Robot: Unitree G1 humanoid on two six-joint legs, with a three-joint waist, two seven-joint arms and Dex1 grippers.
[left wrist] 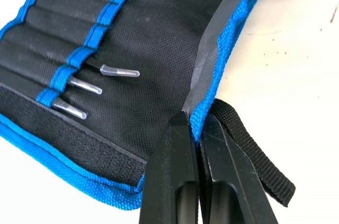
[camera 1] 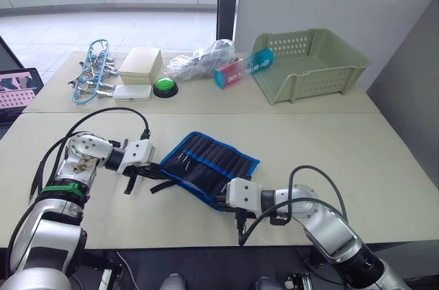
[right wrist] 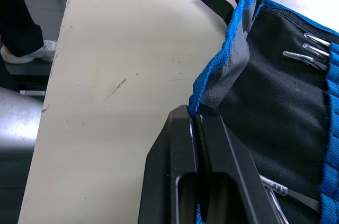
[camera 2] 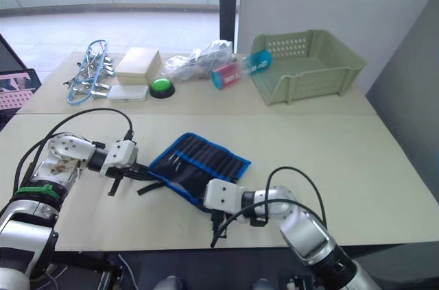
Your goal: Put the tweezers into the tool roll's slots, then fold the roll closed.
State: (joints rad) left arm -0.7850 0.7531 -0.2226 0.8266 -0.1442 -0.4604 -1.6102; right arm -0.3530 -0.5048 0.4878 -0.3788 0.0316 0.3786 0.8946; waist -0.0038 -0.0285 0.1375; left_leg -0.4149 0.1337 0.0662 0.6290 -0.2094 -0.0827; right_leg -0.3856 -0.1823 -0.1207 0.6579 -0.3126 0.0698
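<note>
Reaching in low from the table's near edge, the right gripper (camera 1: pixel 221 202) lies almost flat against the tabletop, its forearm bent inward, and its two black fingers are pinched tight on the blue-edged near corner of the tool roll (camera 1: pixel 206 164). Across from it, the left gripper (camera 1: pixel 147 170) stretches sideways from a bent elbow, also low over the pale table (camera 1: pixel 357 153), and its fingers are clamped on the roll's blue edging right beside the short black strap (left wrist: pixel 254 152). Between the two, the roll lies open and flat near the middle of the front table, its inner face up. Tweezers (left wrist: pixel 85 86) sit tucked in the slots (left wrist: pixel 58 38), capped tips poking out past the blue band. Farther back, on the second table, stand a pale green basket (camera 1: pixel 309 64), a green button (camera 1: pixel 164 86), a cream box (camera 1: pixel 140 65) and silver clips with blue wire (camera 1: pixel 91 70).
</note>
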